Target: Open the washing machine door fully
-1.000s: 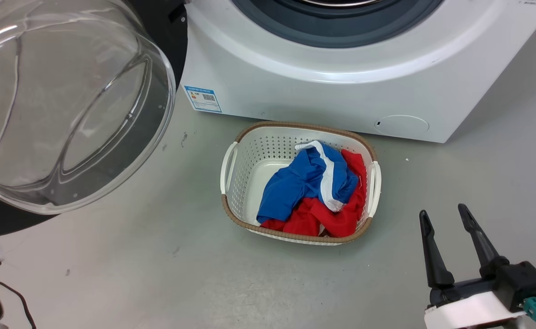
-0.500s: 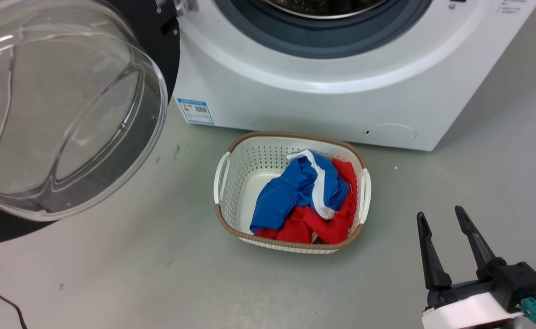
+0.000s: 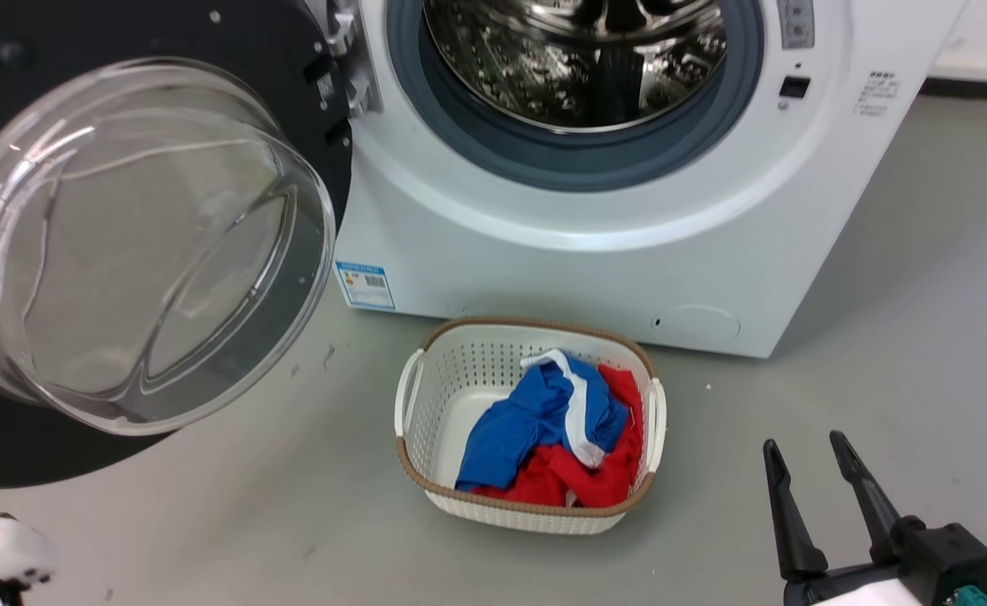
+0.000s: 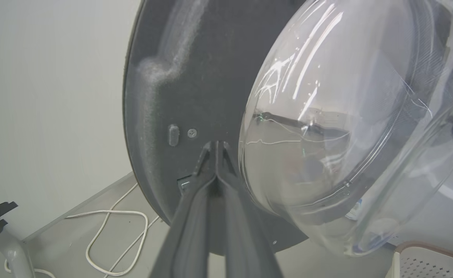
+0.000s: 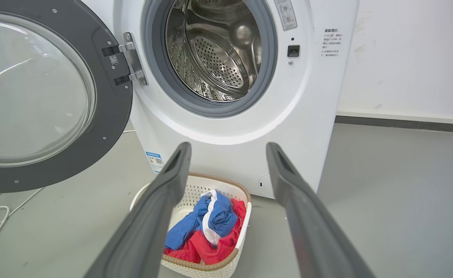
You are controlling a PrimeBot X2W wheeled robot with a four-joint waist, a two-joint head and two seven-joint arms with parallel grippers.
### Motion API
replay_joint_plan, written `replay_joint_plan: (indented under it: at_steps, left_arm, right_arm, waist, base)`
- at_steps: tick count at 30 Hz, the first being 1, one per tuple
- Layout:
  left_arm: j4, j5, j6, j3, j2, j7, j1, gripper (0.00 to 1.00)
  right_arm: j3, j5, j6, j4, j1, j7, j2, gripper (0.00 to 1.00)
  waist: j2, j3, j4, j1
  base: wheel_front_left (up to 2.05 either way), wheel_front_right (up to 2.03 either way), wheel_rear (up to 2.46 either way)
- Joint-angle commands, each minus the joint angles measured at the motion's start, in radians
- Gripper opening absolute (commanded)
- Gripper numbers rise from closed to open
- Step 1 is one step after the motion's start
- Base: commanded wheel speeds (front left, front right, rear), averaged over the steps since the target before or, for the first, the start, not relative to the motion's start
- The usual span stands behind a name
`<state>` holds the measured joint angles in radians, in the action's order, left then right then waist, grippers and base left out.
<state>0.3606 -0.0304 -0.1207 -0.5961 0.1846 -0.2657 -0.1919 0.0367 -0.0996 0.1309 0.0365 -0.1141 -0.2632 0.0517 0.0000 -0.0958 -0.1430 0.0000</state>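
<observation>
- Two claws are in view: the left claw (image 4: 215, 148) is clenched, with its fingers pressed together and nothing between them. Its tips lie at the dark inner face of the washing machine door (image 4: 187, 77), just beside the glass bowl (image 4: 326, 116). I cannot tell whether they touch the door.
- The right claw (image 3: 804, 443) is released, its fingers spread. It sits low on the right above the floor (image 3: 249, 505), well apart from the door.
- The door stands swung out to the left of the washing machine (image 3: 543, 278). It hangs on its metal hinge (image 5: 131, 58) beside the drum opening (image 3: 573, 59), which is uncovered.
- A white basket (image 3: 451, 379) sits on the floor in front of the machine and holds blue, red and white cloth (image 3: 543, 438).
- A white cable (image 4: 110, 227) lies on the floor beyond the door.
</observation>
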Motion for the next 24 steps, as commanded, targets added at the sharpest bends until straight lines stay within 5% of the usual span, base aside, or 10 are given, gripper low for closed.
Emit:
replay_joint_plan:
  at_steps: [1,8,9,12,14,15,24]
  left_arm:
    - [-0.039,0.014,-0.004,0.026,-0.019,0.002,0.038,0.00]
    - [-0.166,0.038,-0.007,0.126,-0.081,0.002,0.139,0.00]
    - [-0.187,0.039,-0.006,0.145,-0.092,0.002,0.154,0.10]
    - [-0.245,0.043,-0.001,0.198,-0.114,0.002,0.196,0.03]
    - [-0.280,0.040,0.004,0.232,-0.122,0.002,0.225,0.54]
    - [-0.295,0.038,0.007,0.252,-0.125,0.002,0.235,0.95]
    - [-0.390,0.019,0.028,0.413,-0.134,0.002,0.302,1.00]
  right_arm:
    - [0.001,-0.010,0.000,0.001,-0.018,-0.002,-0.003,1.00]
    - [-0.002,-0.024,0.000,0.003,-0.055,-0.002,-0.003,1.00]
    - [-0.001,-0.027,0.000,0.002,-0.058,-0.002,-0.003,1.00]
    - [-0.002,-0.029,0.000,-0.002,-0.065,-0.002,-0.003,1.00]
    - [-0.006,-0.029,0.000,-0.005,-0.068,-0.002,-0.003,1.00]
    - [-0.008,-0.030,0.000,-0.006,-0.070,-0.002,-0.003,1.00]
    - [-0.021,-0.037,0.000,-0.022,-0.077,-0.002,-0.003,1.00]
  waist:
    - [0.0000,0.037,-0.002,0.0000]
    - [0.0000,0.092,-0.007,0.0000]
    - [0.0000,0.097,-0.007,0.0000]
    - [0.0000,0.109,-0.001,0.0000]
    - [0.0000,0.115,0.003,0.0000]
    - [0.0000,0.118,0.006,0.0000]
    - [0.0000,0.135,0.033,0.0000]
  base:
    - [0.00,0.00,0.00]
    - [0.00,0.00,0.00]
    - [0.00,0.00,0.00]
    - [0.00,0.00,0.00]
    - [0.00,0.00,0.00]
    - [0.00,0.00,0.00]
    - [0.00,0.00,0.00]
